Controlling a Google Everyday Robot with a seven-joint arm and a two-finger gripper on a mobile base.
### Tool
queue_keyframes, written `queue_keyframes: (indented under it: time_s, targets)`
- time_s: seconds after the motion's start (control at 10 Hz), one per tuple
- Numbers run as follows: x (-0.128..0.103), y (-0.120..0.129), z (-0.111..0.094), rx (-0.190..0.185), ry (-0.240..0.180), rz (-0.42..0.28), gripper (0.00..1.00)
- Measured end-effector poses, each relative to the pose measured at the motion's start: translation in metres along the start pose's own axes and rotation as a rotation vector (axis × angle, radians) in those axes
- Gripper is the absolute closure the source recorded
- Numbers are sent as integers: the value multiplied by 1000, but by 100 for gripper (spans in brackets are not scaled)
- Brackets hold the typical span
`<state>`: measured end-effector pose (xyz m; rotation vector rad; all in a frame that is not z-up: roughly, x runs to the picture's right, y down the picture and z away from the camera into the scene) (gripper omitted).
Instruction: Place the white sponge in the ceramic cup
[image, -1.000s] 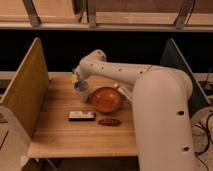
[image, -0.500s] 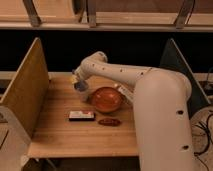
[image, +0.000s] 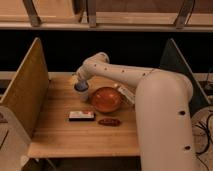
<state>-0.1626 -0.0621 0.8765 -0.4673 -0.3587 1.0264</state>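
Wooden table (image: 75, 137) in my one camera view; my gripper (image: 80, 82) hangs right over the ceramic cup (image: 82, 94), left of the orange bowl (image: 106, 99). White sponge (image: 80, 87) sits at the cup's mouth under the gripper, and I cannot tell whether it is gripped

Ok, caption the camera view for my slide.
White robot arm's gripper hangs over the pale blue-grey sponge at the mouth of the small whitish ceramic cup, beside the wide orange bowl.
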Motion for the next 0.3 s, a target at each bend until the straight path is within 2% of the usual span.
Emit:
queue_keyframes:
  time_s: [0.3]
  targets:
    - [2, -2, -2, 3, 2, 7, 20]
